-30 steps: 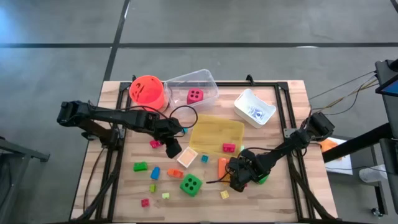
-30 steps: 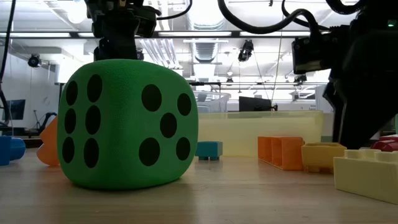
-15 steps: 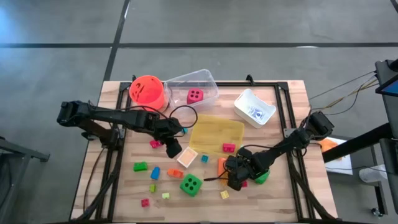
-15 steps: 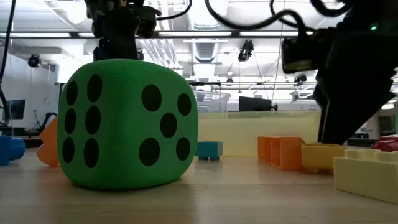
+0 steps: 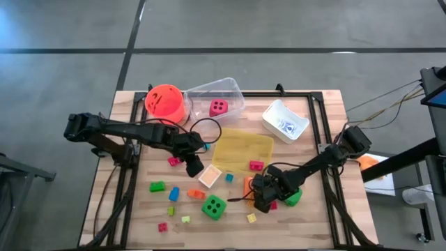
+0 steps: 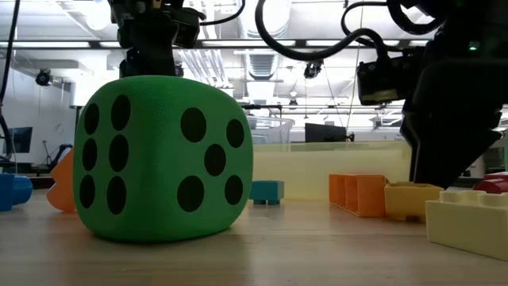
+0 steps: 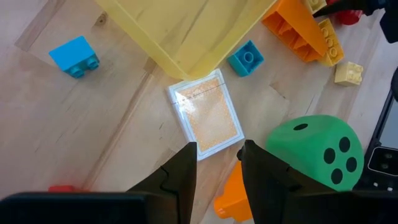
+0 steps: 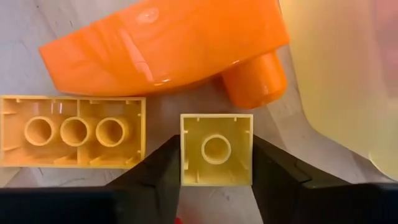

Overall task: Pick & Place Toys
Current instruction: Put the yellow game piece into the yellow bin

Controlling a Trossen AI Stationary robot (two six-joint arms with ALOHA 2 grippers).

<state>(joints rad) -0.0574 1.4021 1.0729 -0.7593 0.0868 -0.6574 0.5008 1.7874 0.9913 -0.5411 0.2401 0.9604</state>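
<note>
Right gripper [image 8: 216, 180] closing on a small yellow block [image 8: 216, 149]; left gripper [image 7: 219, 163] hovering.

Bench [image 5: 313, 223] carries the yellow tray [image 5: 240, 148], with the green die [image 5: 214, 206] near its front edge. Right fingers [image 8: 152, 168] stand on either side of the small yellow block, touching its sides, just beside a long yellow block [image 8: 73, 130] and an orange piece [image 8: 168, 43]. Left fingers [image 7: 180, 171] are partly open with nothing between them, above a white-rimmed orange tile [image 7: 207, 119] at the tray's corner.
</note>
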